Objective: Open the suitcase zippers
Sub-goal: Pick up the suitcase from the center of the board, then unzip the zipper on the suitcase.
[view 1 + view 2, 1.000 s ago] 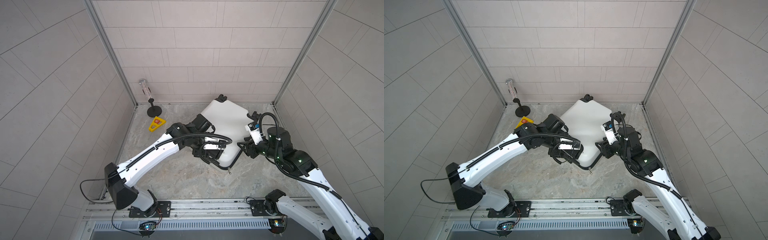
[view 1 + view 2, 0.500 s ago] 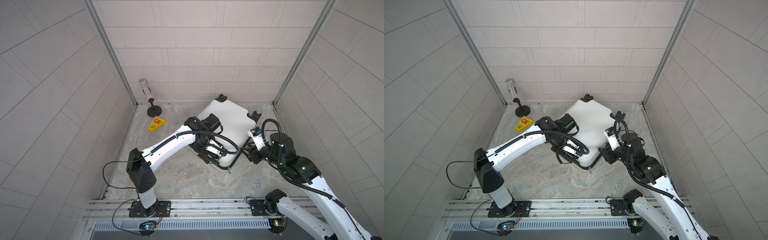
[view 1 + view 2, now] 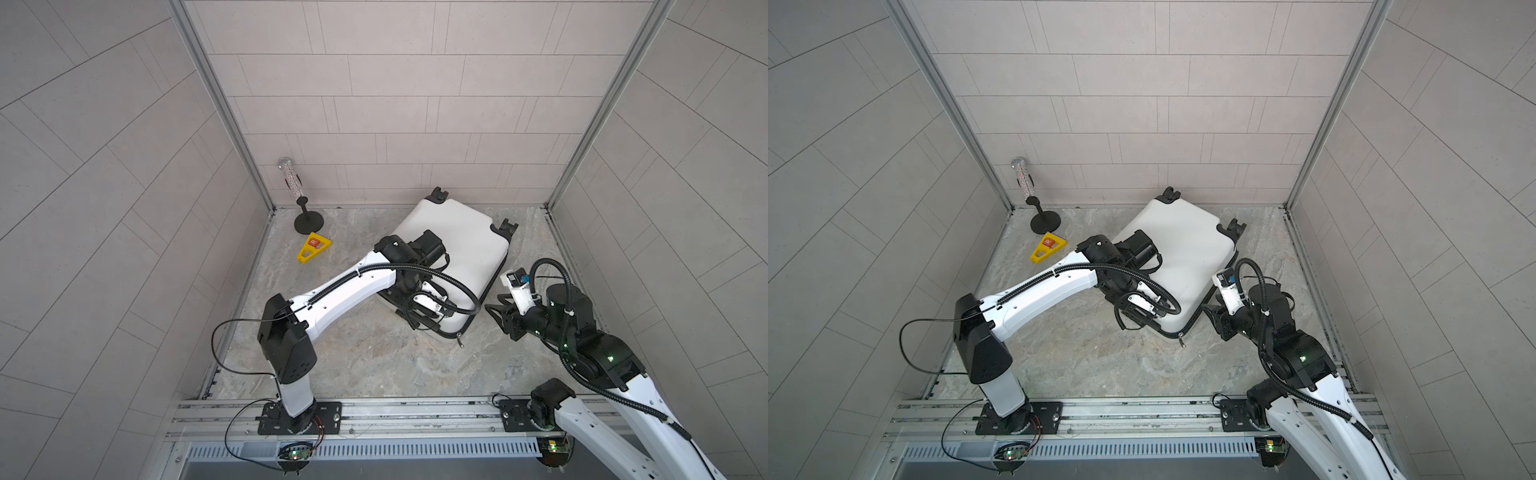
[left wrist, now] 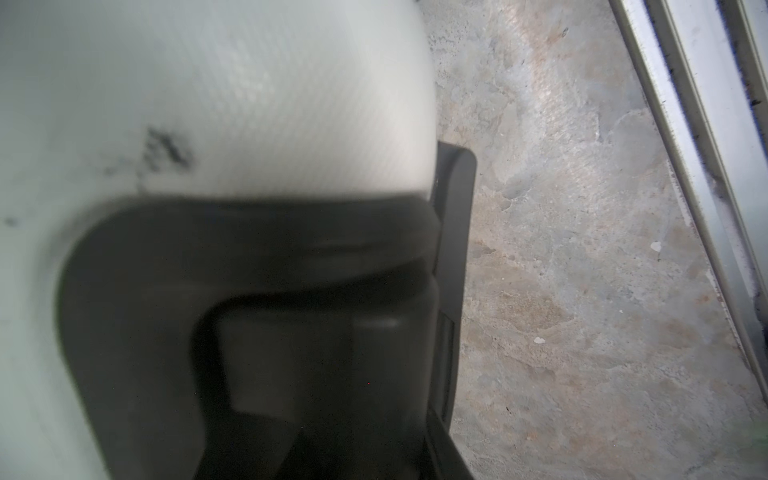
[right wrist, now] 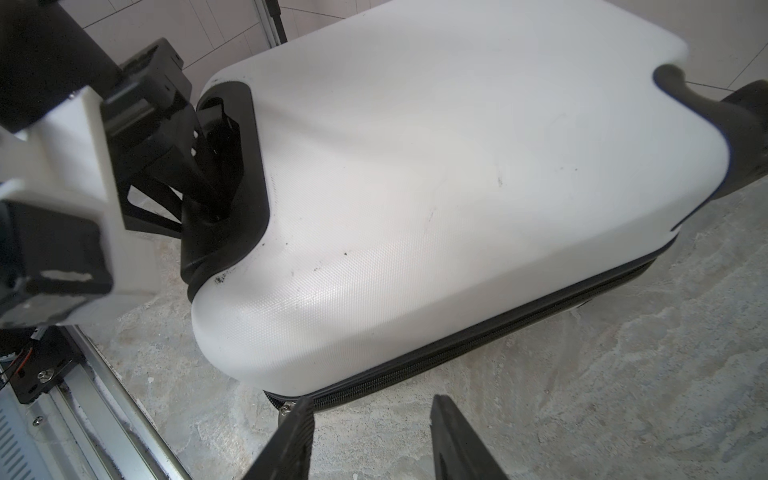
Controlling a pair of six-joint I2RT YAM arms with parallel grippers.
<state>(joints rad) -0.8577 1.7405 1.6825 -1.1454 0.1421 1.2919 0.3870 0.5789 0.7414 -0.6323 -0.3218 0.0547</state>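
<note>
Briefly: the suitcase [image 3: 465,245] lay flat on the marbled floor [image 3: 374,365], turned at an angle, with its wheels [image 3: 439,194] toward the back wall and its handle end toward the arm bases. In the right wrist view I saw the white shell scuffed with small dark marks. The zipper band [image 5: 478,336] ran closed along the whole side facing that camera, and a small metallic pull [image 5: 284,409] hung at the near corner. The left gripper [image 5: 212,162] reached into the black handle panel [image 5: 253,187], fingers inside the recess. I could not tell whether they were clamped on anything, as the left wrist view gave only a blurred close-up of panel and shell. The right gripper [image 5: 372,401] hovered low over the floor just beside the band's near corner. Its jaws were parted moderately with bare floor between them, holding nothing. One fingertip sat close to the pull, but I could not confirm contact. Well apart, by the back left corner, stood a black stand [image 3: 308,222] carrying a glittery tube, with a yellow wedge [image 3: 313,247] just in front of it.
</note>
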